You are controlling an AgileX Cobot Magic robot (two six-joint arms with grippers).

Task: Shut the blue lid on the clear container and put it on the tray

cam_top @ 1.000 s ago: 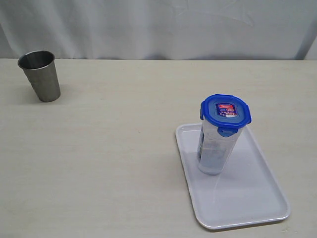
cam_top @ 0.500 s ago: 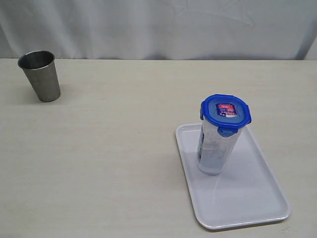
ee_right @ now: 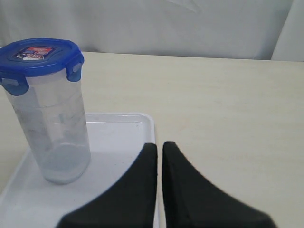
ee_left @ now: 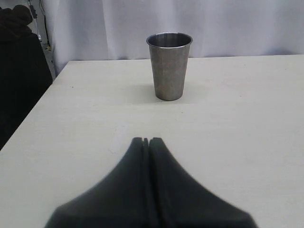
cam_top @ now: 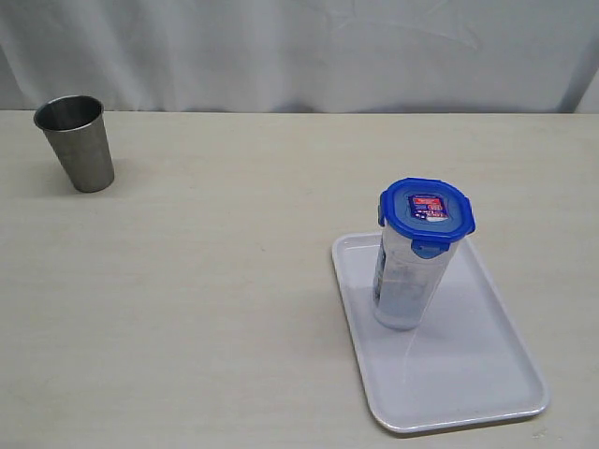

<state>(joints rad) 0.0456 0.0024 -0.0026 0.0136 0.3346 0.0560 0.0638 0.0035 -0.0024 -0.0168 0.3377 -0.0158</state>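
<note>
1. Right gripper (ee_right: 159, 145) – jaws clenched, nothing held. Left gripper (ee_left: 146, 141) is likewise clenched and empty.
2. The tray (cam_top: 468, 374) lies on the worktop (cam_top: 234, 281). The clear container (cam_top: 404, 285) stands upright on it, with the blue lid (cam_top: 427, 210) seated on top.
3. The task appears complete. Keep both arms clear of the tall container – a nudge could tip it.
4. Metal cup (cam_top: 77, 142), far corner: leave untouched.

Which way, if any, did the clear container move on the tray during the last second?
No. The clear container keeps the same spot near the far rim of the tray in all three exterior pictures.
</note>
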